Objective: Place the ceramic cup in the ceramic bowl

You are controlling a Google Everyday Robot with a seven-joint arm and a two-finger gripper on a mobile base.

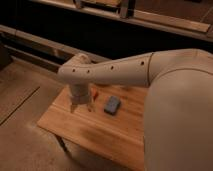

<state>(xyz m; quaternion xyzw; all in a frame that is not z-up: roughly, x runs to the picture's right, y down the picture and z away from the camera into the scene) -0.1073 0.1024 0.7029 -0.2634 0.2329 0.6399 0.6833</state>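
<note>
The ceramic cup and the ceramic bowl do not show in the camera view; they are hidden or out of view. My gripper (81, 106) hangs from the white arm (115, 70) well above the left part of the wooden table (95, 131). It stands a little to the left of a flat dark block (112, 105). I see nothing held in it.
The flat dark rectangular block lies near the table's middle. A small red thing (95, 93) shows behind the gripper. The arm's bulky white body (180, 120) covers the table's right side. A dark shelf wall (100, 30) runs behind; the concrete floor (25, 100) lies to the left.
</note>
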